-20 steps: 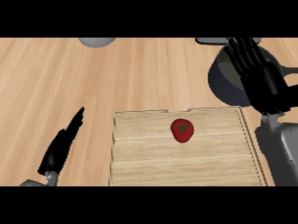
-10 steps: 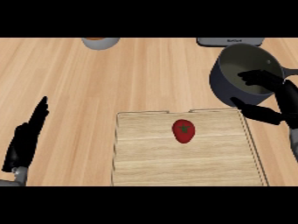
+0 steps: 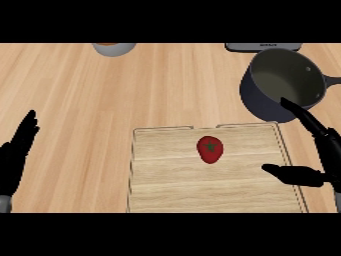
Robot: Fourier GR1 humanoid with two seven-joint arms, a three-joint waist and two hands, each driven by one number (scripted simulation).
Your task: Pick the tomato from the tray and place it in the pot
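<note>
- The right hand point(image 3: 328, 155) was up over the pot point(image 3: 284, 82) a moment ago. Now it has come down beside the tray point(image 3: 165, 195), near the tomato point(image 3: 210, 149).
- Its fingers are straight and spread wide, thumb out over the tray's right side. It holds nothing.
- I think it is getting ready to grab the tomato, so the picking has not begun.
- The left hand point(image 3: 10, 160) has moved out to the left. It rests there, open, fingers up.
- The tomato is red with a green star top. It lies in the tray's upper middle, untouched.
</note>
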